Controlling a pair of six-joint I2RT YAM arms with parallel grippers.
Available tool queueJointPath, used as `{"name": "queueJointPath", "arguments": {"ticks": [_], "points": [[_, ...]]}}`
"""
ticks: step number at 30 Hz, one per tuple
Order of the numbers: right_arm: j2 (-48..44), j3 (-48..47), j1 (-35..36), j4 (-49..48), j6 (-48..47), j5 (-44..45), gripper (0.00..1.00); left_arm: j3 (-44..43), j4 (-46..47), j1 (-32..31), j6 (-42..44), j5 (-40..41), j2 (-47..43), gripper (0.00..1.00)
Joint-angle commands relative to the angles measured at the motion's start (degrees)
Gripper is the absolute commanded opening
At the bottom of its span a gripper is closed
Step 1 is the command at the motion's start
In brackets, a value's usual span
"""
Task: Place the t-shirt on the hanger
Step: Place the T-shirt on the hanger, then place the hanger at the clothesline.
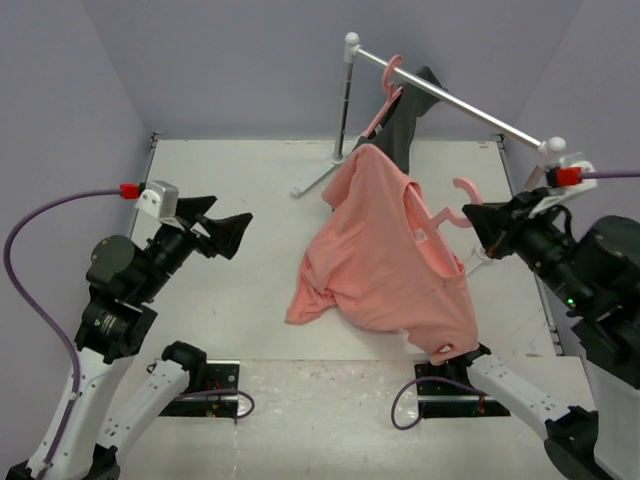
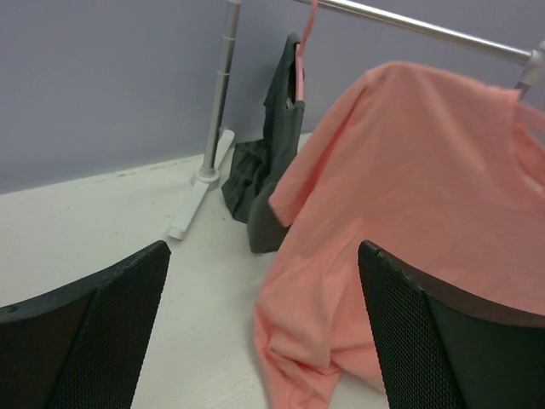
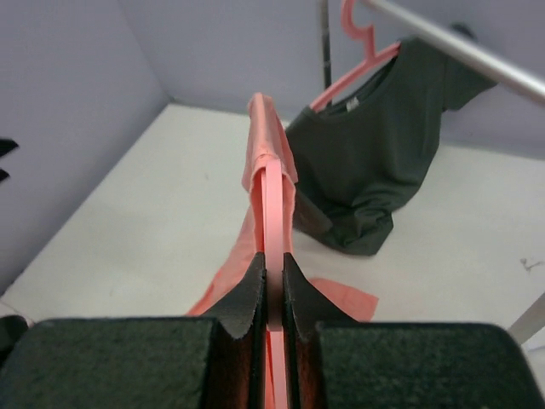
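Note:
The salmon-pink t-shirt (image 1: 385, 250) hangs draped over the pink hanger (image 1: 455, 212). Its lower hem lies bunched on the table. The hanger's hook (image 1: 463, 188) sticks out above the collar. My right gripper (image 1: 482, 226) is shut on the hanger just right of the collar and holds it above the table. In the right wrist view the gripper (image 3: 274, 266) clamps the hanger's thin bar (image 3: 272, 200), and the t-shirt (image 3: 262, 128) covers its far end. My left gripper (image 1: 228, 232) is open and empty, left of the shirt. Its fingers (image 2: 443, 341) frame the t-shirt (image 2: 409, 196).
A white clothes rack (image 1: 450, 100) stands at the back of the table, with its pole (image 2: 217, 111) and foot. A dark grey garment (image 1: 410, 115) hangs from it on another pink hanger (image 3: 358, 51). The garment also shows in both wrist views (image 2: 272, 145) (image 3: 375, 170). Purple walls enclose the table.

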State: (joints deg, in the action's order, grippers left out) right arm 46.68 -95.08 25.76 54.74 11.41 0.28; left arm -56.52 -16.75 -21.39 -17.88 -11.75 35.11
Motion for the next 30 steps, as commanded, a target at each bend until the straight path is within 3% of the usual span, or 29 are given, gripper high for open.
{"name": "queueJointPath", "arguments": {"ticks": [1,4,8,15,21,30], "points": [[-0.2,-11.2,-0.2,4.1,1.7,4.8,0.00,-0.7,-9.4,0.3,6.3,6.1,-3.9,0.93],[5.5,-14.1,-0.2,9.4,0.3,10.6,0.00,1.9,-12.6,0.3,7.7,6.7,-5.8,0.94],[5.9,-12.1,-0.2,9.5,0.3,17.9,0.00,9.9,-10.0,0.3,8.4,8.2,-9.3,0.95],[7.5,-3.8,-0.3,1.3,1.3,29.6,0.00,25.2,-0.9,0.3,3.1,10.5,-15.3,0.95],[13.8,0.2,-1.5,-5.4,2.2,32.8,0.00,25.0,-1.0,0.3,3.3,10.4,-14.2,0.97],[26.7,-14.9,-8.4,-8.6,1.3,34.9,0.00,25.3,-1.0,0.2,3.6,8.3,-13.6,0.97]]}}
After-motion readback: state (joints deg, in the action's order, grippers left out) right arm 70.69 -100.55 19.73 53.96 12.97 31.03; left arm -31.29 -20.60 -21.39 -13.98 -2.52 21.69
